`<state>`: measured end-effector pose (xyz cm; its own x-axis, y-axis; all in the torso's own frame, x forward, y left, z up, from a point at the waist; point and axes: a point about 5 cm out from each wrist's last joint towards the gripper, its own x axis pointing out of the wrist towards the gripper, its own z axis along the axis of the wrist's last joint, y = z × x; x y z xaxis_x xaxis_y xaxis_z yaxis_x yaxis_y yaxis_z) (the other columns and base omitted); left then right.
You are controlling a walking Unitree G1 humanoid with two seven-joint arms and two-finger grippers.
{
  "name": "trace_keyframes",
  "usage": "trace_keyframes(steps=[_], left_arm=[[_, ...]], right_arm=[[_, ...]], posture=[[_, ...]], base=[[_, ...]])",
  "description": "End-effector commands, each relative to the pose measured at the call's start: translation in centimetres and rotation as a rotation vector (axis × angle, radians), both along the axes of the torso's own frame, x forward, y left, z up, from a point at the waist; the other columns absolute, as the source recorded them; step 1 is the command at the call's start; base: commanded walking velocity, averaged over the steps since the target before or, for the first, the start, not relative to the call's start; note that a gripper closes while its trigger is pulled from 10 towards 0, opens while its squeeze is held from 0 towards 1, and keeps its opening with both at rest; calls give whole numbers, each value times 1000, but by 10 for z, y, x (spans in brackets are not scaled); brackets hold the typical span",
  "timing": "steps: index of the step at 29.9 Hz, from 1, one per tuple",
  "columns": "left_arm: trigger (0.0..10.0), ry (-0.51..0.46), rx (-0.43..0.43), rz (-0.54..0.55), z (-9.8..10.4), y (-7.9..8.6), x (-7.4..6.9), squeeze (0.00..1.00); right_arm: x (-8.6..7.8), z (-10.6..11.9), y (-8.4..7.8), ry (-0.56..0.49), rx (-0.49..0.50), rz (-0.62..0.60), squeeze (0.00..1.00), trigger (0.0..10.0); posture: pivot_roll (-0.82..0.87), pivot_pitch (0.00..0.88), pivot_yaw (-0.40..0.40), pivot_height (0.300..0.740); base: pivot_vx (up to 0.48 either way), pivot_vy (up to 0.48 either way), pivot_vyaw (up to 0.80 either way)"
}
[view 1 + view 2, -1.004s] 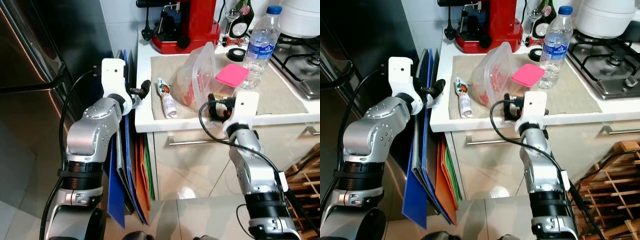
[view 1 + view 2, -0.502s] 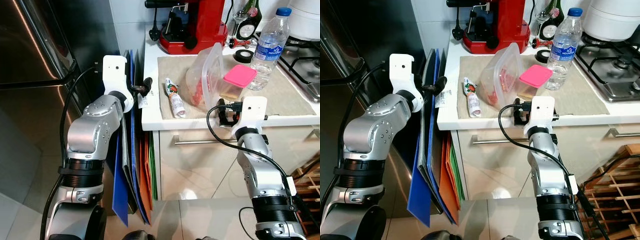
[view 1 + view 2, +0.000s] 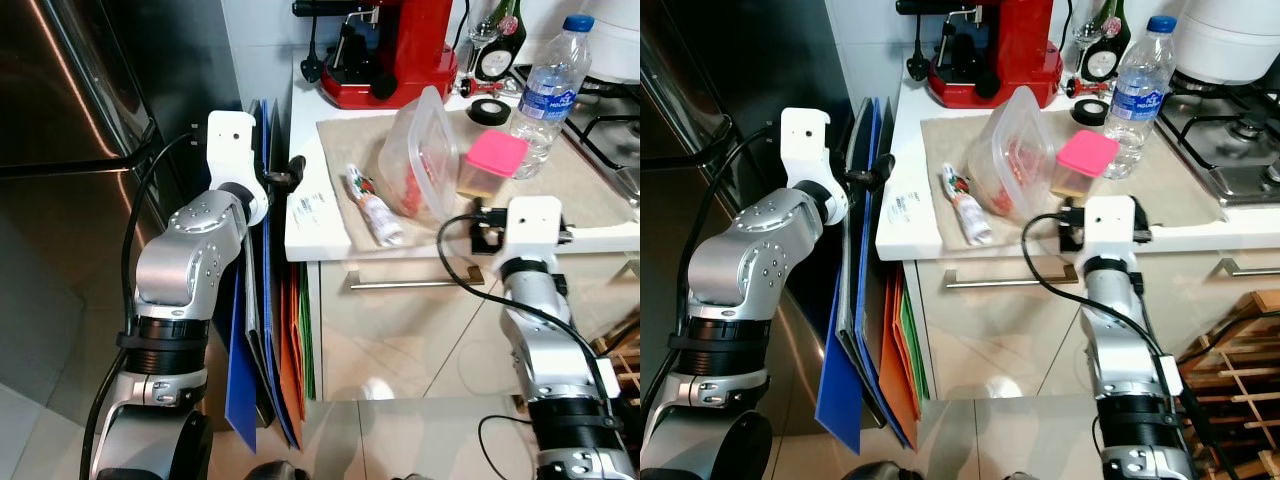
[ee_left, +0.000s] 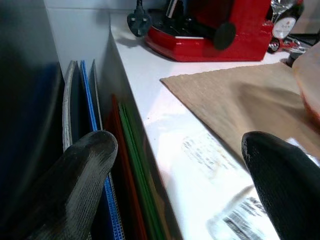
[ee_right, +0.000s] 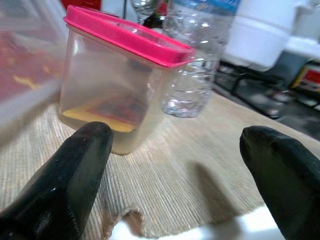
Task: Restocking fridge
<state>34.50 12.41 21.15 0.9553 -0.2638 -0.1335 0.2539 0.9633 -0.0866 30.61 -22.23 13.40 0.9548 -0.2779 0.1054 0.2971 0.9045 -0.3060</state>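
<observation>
1. While the robot stands facing the white worktop (image 3: 305, 215) beside the stainless fridge (image 3: 60, 150), both arms are raised to its front edge.
2. The left claw (image 4: 180, 175) hangs released at the worktop's left corner, one finger over the coloured boards (image 3: 270, 330) that stand on edge between the cabinet and the fridge, the other over the white surface.
3. The right claw (image 5: 175, 170) is spread wide and grips nothing, low over the front of the woven mat (image 3: 1160, 190), with the pink-lidded container (image 5: 117, 82) just ahead between its fingers (image 5: 75, 175) and not touching them.
4. That container holds something yellow at the bottom and stands upright on the mat.
5. Just to its left a large clear tub (image 3: 415, 160) with red food inside stands tipped on its side, touching or nearly touching the pink-lidded one.
6. A tube (image 3: 372, 205) lies flat on the mat to the left of the tub, and a printed slip of paper (image 3: 312, 205) lies on the bare worktop near the left edge.
7. Behind the container stands a water bottle (image 3: 548, 80) with a blue cap.
8. At the back are a red coffee machine (image 3: 395, 50), a roll of black tape (image 3: 490, 112) and, at the right, the gas hob (image 3: 1230, 130).
</observation>
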Motion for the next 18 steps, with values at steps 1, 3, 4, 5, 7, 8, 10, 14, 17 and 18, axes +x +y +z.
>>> trace_keyframes(steps=[1, 3, 4, 5, 7, 8, 10, 14, 17, 18], left_arm=[[10000, 24, 17, -3, -6, 3, -2, 0], [10000, 59, 68, 0, -18, 7, -6, 0], [10000, 65, 81, 1, -21, 8, -7, 0], [10000, 68, 121, -4, -25, 9, -9, 0], [10000, 67, 202, -25, -34, 9, -12, 0], [10000, 67, 202, -25, -34, 9, -12, 0], [10000, 56, 244, -43, -36, 7, -15, 0], [10000, 10, 241, -95, -32, -4, -19, 0], [10000, -6, 244, -118, -31, -7, -21, 0], [10000, -9, 243, -123, -31, -8, -21, 0]], right_arm=[[-5, -11, -9, 53, -6, -48, 0, 10000], [-4, -5, -2, 7, 45, -3, 0, 10000], [-4, -3, 0, -13, 64, 16, 0, 10000], [-2, 2, 9, -35, 73, 66, 0, 10000], [-1, 7, 23, -60, 94, 132, 0, 10000], [-1, 7, 23, -60, 94, 132, 0, 10000], [1, 8, 27, -72, 118, 143, 0, 10000], [5, 24, 42, -145, 162, 193, 0, 10000], [7, 27, 44, -160, 178, 197, 0, 10000], [8, 27, 43, -162, 184, 189, 0, 10000]], posture=[[-11, 0, 66, 740], [-13, 0, 65, 740], [-13, 0, 65, 740], [-13, 0, 65, 740], [-10, 0, 61, 740], [-10, 0, 61, 740], [-6, 0, 58, 740], [-5, 0, 59, 740], [-3, 0, 59, 740], [-5, 0, 60, 740]], base=[[0, 0, 0], [0, 0, 0], [0, 0, 0], [0, 0, 0], [0, 0, 0], [0, 0, 0], [0, 0, 0], [0, 0, 0], [0, 0, 0], [0, 0, 0]])
